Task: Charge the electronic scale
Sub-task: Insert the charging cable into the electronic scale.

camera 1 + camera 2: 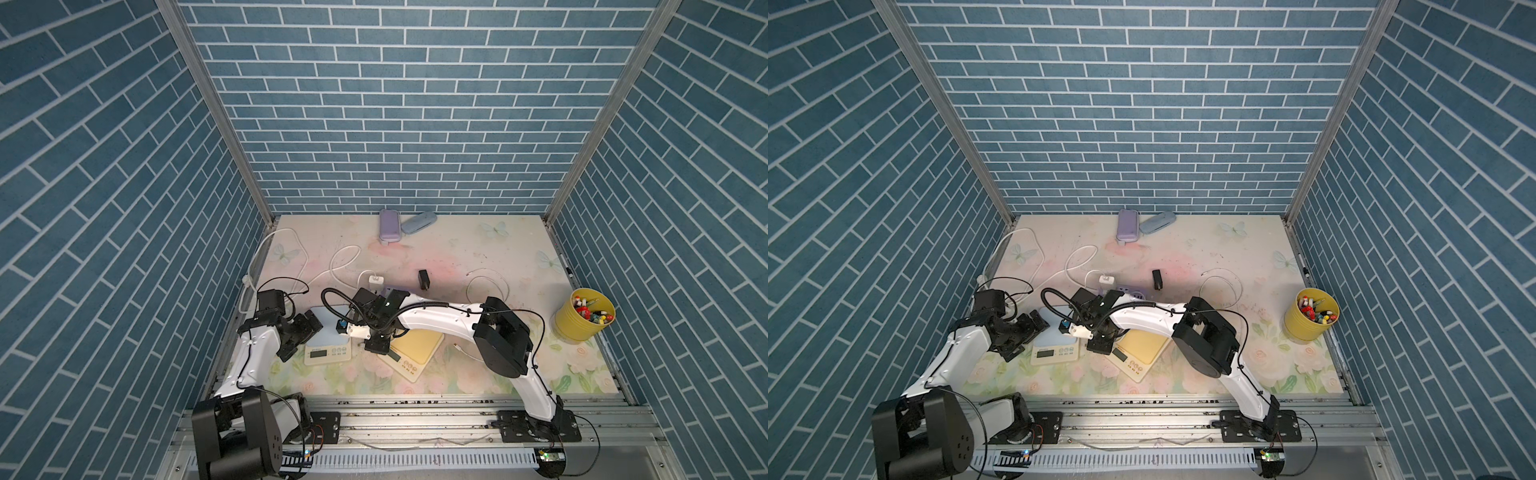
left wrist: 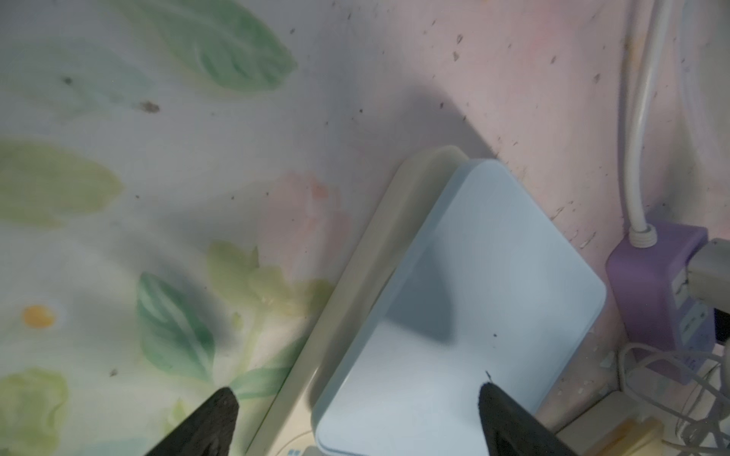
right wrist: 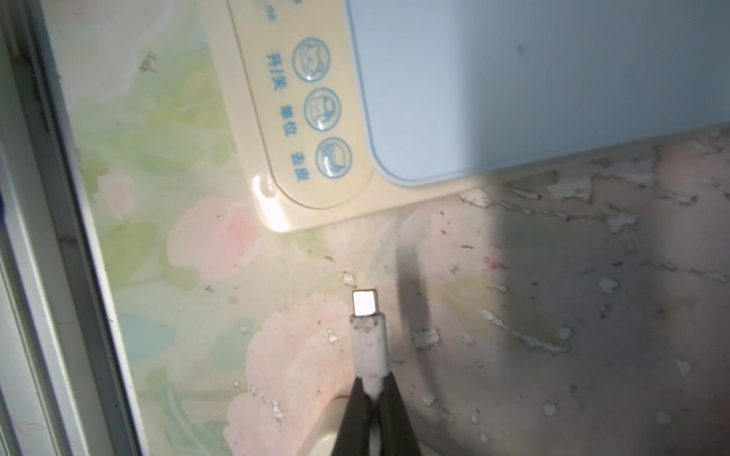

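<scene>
The right gripper (image 3: 373, 381) is clamped on the white charging plug (image 3: 369, 339), holding it near the button corner of the blue-topped scale (image 1: 325, 328), while the left gripper (image 2: 355, 391) hangs with fingers wide apart straddling that scale's other side edge, the purple power strip (image 2: 663, 284) just beside its far corner.

Scale (image 1: 328, 354): cream body, pale-blue platform, three round buttons. It lies flat at 7 o'clock on the worktop (image 1: 457, 249).
Plug (image 3: 365, 306): white, metal tip bare, clamped in the right fingers (image 3: 353, 414), near the scale's 3 o'clock edge but not touching it.
</scene>
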{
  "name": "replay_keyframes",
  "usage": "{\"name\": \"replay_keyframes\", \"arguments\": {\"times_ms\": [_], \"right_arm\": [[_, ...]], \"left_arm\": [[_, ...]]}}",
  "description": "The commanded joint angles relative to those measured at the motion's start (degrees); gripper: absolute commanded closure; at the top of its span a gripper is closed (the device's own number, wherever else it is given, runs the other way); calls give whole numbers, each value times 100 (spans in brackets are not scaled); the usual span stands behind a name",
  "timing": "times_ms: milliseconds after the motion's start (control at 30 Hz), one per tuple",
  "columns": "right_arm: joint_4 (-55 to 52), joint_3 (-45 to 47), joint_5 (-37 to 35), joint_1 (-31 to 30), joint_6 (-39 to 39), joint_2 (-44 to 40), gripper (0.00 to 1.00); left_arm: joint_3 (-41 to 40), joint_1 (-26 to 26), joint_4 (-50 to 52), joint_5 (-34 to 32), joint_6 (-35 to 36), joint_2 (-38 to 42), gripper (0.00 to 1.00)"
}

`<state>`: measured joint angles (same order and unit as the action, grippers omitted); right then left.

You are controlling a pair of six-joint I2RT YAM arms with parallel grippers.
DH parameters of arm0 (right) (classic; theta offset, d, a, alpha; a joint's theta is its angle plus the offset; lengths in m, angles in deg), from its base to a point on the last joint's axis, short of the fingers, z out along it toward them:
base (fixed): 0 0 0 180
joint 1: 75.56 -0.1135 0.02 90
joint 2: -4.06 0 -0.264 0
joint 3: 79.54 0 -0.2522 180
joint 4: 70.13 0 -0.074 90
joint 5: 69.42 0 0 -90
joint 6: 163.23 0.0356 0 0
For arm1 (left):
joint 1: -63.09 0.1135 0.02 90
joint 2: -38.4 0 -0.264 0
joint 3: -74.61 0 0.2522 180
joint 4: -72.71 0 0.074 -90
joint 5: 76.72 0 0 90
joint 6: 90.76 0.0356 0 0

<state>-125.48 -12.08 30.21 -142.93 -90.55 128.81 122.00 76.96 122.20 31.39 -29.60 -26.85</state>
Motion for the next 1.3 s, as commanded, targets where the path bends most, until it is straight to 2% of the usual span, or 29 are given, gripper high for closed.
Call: {"name": "replay_keyframes", "arguments": {"times_ms": [0,400,1067,1267], "right_arm": [[-181,-300,-31,-87,146,251,100],[-316,-477,-66,-163,247,549,100],[-165,-709,379,-206,220,693,100],[-197,-851,374,-207,326,864,100]], "left_arm": [[-80,-73,-101,91,-73,9,3],[-199,-99,-173,88,-181,-13,4],[-222,-95,-183,131,-220,-75,5],[-429,-95,-237,130,-497,51,8]]}}
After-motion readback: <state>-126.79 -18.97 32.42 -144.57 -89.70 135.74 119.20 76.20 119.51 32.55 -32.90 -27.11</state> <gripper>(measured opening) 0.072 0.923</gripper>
